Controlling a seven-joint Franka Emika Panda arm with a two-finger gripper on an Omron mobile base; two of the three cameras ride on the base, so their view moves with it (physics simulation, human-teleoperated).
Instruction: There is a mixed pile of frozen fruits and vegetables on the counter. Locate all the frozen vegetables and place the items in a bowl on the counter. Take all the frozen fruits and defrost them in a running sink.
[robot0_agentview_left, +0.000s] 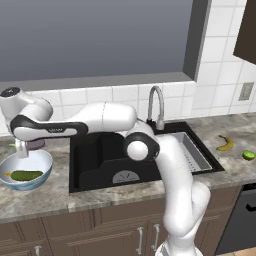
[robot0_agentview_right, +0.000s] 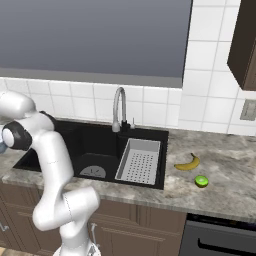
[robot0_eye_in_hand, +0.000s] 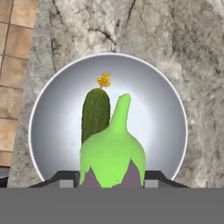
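Tool (robot0_agentview_left: 21, 152) clamped on eggplant (robot0_eye_in_hand: 113, 153) above bowl (robot0_agentview_left: 42, 159), cucumber (robot0_agentview_left: 26, 175) lying in bowl, banana (robot0_agentview_left: 226, 144) and lime (robot0_agentview_left: 248, 155) on surface (robot0_agentview_left: 60, 197) right of sink (robot0_agentview_left: 95, 162)

I'm in a home kitchen: a speckled stone counter (robot0_agentview_left: 60, 192) over brown wooden cabinets (robot0_agentview_left: 100, 232), a black sink (robot0_agentview_right: 95, 150) with a curved chrome faucet (robot0_agentview_right: 119, 107), white wall tiles (robot0_agentview_right: 210, 65), and a dark oven front (robot0_agentview_right: 220, 240) beside me.
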